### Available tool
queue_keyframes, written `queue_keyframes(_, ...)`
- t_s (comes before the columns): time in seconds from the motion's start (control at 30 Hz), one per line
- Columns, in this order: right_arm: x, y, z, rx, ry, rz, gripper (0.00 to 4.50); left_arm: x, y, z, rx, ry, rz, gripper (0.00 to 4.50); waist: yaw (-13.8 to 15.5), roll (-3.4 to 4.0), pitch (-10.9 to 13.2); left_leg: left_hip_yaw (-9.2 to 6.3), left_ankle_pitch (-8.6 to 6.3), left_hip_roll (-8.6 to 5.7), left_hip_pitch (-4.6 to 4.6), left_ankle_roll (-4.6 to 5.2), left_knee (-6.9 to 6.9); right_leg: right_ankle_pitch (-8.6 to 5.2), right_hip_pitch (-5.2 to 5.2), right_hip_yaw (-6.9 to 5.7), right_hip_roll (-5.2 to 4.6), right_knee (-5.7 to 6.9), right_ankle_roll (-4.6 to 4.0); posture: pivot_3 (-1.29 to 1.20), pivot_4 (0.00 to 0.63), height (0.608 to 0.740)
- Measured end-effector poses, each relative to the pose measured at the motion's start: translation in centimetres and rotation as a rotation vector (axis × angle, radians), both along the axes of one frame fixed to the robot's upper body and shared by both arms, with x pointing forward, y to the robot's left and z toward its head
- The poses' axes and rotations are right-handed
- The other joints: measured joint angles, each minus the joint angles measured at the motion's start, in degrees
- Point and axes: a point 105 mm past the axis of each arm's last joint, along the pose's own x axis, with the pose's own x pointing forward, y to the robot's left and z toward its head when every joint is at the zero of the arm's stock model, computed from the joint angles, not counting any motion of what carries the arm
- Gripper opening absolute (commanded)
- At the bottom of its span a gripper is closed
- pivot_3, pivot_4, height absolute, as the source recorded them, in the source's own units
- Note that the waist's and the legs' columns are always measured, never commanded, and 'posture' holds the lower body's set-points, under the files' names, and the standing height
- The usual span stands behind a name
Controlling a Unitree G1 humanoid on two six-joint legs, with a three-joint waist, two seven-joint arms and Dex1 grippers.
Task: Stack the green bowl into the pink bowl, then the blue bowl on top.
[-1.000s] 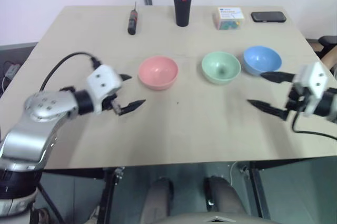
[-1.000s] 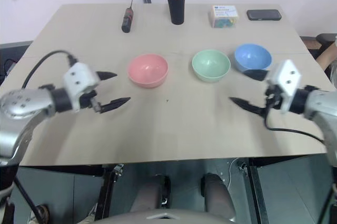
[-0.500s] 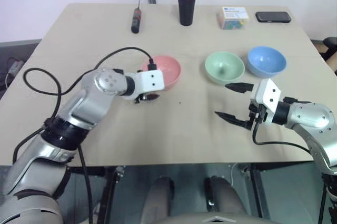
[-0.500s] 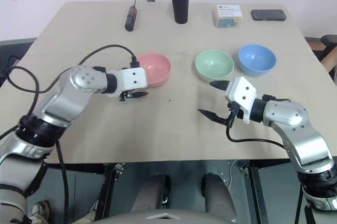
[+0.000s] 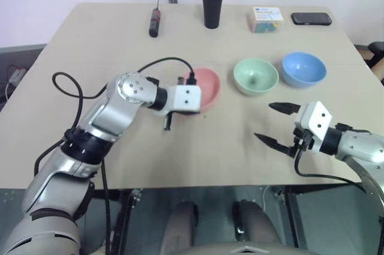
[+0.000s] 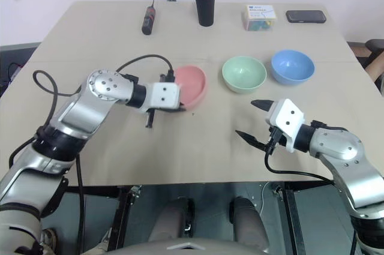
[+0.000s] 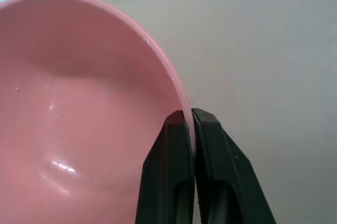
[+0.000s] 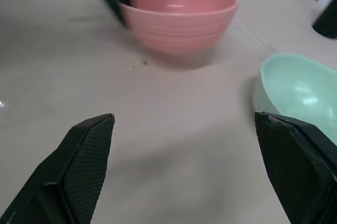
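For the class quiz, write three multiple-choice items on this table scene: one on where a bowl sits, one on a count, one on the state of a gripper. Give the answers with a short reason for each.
1. Which bowl stands between the other two?
A. the pink bowl
B. the green bowl
C. the blue bowl

2. How many bowls are on the table?
A. two
B. three
C. four

3. What is the left gripper doing?
A. standing open above the table
B. shut on the pink bowl's rim
C. shut on the pen cup

Answers:
1. B: the green bowl sits with the pink bowl on one side and the blue bowl on the other.
2. B: one pink, one green and one blue stand on the table.
3. B: in the left wrist view the left gripper has its fingers pinched on the pink rim.
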Motion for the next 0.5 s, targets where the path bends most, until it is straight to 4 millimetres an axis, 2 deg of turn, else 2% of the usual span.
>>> queue_keyframes(0.17, -0.5, -0.6, -0.2, -0.004, 0.003, -0.039, 4.50, -1.1, -1.6, -1.1, 0.004, 0.038, -0.110, 0.05, 0.1, 0.00, 0.0, -0.16, 0.01, -0.02, 0.07, 0.00, 0.12, 0.00, 0.16, -0.14, 0.02, 0.08, 0.00, 0.00, 0.150, 0.740)
queue_keyframes(0.2, -0.6, -0.6, -0.2, -0.004, 0.001, -0.044, 4.50, -1.1, -2.0, -1.5, 0.011, 0.049, -0.126, 0.71, 0.1, 0.00, 0.0, -0.16, 0.01, -0.03, 0.09, 0.00, 0.12, 0.00, 0.19, -0.14, 0.02, 0.08, 0.00, 0.00, 0.150, 0.740)
queue_keyframes(0.23, -0.6, -0.6, -0.2, -0.004, 0.000, -0.043, 4.50, -1.1, -2.1, -1.7, 0.014, 0.051, -0.130, 0.94, 0.1, 0.00, 0.0, -0.17, 0.01, -0.03, 0.08, 0.00, 0.13, 0.00, 0.18, -0.14, 0.02, 0.08, 0.00, 0.00, 0.150, 0.740)
queue_keyframes(0.33, -0.8, -0.7, -0.3, -0.014, -0.007, -0.057, 4.50, -0.4, -2.6, -2.0, 0.010, 0.037, -0.143, 2.27, -0.1, 0.00, 0.0, -0.20, 0.00, -0.03, 0.05, 0.01, 0.13, 0.00, 0.17, -0.15, 0.03, 0.06, 0.00, 0.00, 0.150, 0.740)
queue_keyframes(0.4, -0.7, -0.7, -0.3, -0.016, -0.010, -0.062, 4.50, -0.3, -2.8, -1.9, 0.008, 0.025, -0.149, 2.64, 0.0, 0.00, 0.0, -0.20, 0.00, -0.03, 0.05, 0.01, 0.13, 0.00, 0.17, -0.16, 0.02, 0.04, 0.00, 0.00, 0.150, 0.740)
queue_keyframes(0.43, -0.7, -0.7, -0.3, -0.018, -0.012, -0.065, 4.50, -0.2, -3.0, -1.8, 0.001, 0.022, -0.153, 3.13, 0.0, 0.01, 0.0, -0.20, 0.00, -0.03, 0.04, 0.01, 0.13, 0.00, 0.17, -0.16, 0.02, 0.04, 0.00, 0.00, 0.150, 0.740)
queue_keyframes(0.47, -0.7, -0.7, -0.3, -0.019, -0.013, -0.066, 4.50, -0.2, -3.2, -1.6, -0.010, 0.022, -0.155, 3.34, 0.0, 0.00, 0.0, -0.22, 0.00, -0.03, 0.02, 0.01, 0.13, 0.00, 0.17, -0.17, 0.02, 0.03, 0.00, 0.00, 0.150, 0.740)
queue_keyframes(0.5, -0.7, -0.7, -0.3, -0.021, -0.015, -0.067, 4.50, -0.2, -3.3, -1.4, -0.025, 0.029, -0.149, 3.75, 0.0, 0.01, 0.0, -0.23, 0.00, -0.03, 0.02, 0.01, 0.13, 0.00, 0.17, -0.18, 0.02, 0.03, 0.00, 0.00, 0.150, 0.740)
